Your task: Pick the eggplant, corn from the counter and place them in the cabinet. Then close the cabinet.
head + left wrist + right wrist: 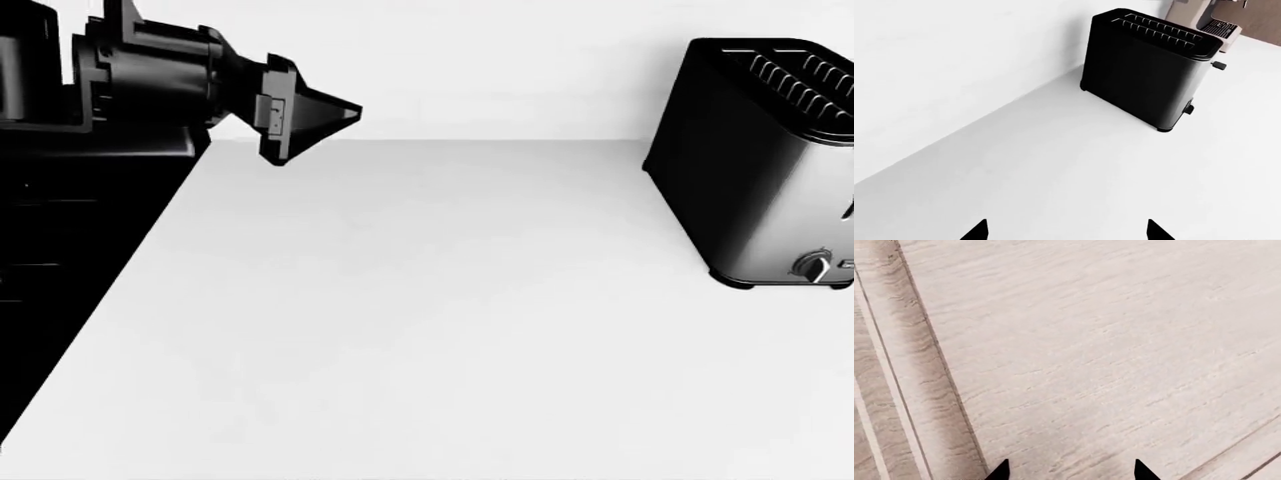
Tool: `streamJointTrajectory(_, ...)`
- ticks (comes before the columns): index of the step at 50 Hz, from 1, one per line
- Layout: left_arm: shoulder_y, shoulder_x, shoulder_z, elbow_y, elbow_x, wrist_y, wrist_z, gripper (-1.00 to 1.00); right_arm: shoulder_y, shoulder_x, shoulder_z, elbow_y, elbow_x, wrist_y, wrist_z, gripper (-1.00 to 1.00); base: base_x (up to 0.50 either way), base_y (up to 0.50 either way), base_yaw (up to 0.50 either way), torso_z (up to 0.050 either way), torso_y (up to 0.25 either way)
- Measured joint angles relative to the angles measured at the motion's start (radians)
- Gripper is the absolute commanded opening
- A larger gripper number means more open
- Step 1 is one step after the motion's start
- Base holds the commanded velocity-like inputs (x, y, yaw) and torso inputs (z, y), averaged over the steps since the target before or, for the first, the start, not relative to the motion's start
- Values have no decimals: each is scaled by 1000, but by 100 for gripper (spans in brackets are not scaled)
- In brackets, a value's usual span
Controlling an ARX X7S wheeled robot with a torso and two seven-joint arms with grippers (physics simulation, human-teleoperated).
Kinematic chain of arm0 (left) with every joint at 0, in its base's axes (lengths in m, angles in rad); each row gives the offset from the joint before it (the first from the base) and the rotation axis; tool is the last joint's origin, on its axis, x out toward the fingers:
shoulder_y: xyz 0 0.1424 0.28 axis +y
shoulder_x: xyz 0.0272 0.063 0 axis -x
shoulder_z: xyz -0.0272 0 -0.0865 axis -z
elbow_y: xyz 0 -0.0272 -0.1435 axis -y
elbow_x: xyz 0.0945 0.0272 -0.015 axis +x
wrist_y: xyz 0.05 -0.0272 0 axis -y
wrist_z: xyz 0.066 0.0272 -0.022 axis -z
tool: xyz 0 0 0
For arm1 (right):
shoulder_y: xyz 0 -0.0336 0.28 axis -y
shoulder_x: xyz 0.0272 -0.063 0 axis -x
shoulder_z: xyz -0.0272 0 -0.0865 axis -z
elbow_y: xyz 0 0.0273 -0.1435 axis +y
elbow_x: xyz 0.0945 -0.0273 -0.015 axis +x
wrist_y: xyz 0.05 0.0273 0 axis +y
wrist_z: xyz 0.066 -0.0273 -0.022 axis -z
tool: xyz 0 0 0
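White counter (441, 300) with a black two-slot toaster (767, 160) as the landmark, standing at the counter's back edge against the white wall (534, 60). Neither the eggplant nor the corn appears in any view, so their places cannot be told. The left gripper (320, 115) is raised above the counter, well apart from the toaster and across the bare surface from it; its wrist view shows two dark fingertips (977, 231) spread wide with nothing between them. The right gripper (1071, 472) faces a pale wood-grain panel (1107, 350), its tips likewise set apart and empty. A beige appliance (1217, 25) stands beyond the toaster.
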Motion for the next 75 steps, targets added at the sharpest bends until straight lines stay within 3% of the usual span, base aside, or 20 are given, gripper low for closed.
streamJointTrajectory(14,3,-5,7,-2,2,17,-13,100,0,-1,-10,-105,-51,-20,13,100,3,2,1,0,-113)
streamJointTrajectory(24,9,-11,12,8,-2,28,-19,100,0,43,-172,-260,-68,-46,102,100,4,4,5,0,-180)
streamJointTrajectory(31,14,-14,12,9,-7,32,-22,100,0,43,-279,-230,-18,-48,147,100,4,5,5,0,-32)
streamJointTrajectory(46,15,-18,8,12,-23,35,-27,100,0,71,-375,-273,32,-48,212,100,8,5,7,0,-1)
streamJointTrajectory(61,7,-20,4,3,-38,33,-28,100,-4,2,-54,103,-129,42,-116,100,2,0,-1,0,247)
streamJointTrajectory(75,-22,-16,5,-28,-36,46,-33,100,-149,94,30,-215,-356,352,-419,100,0,0,0,0,250)
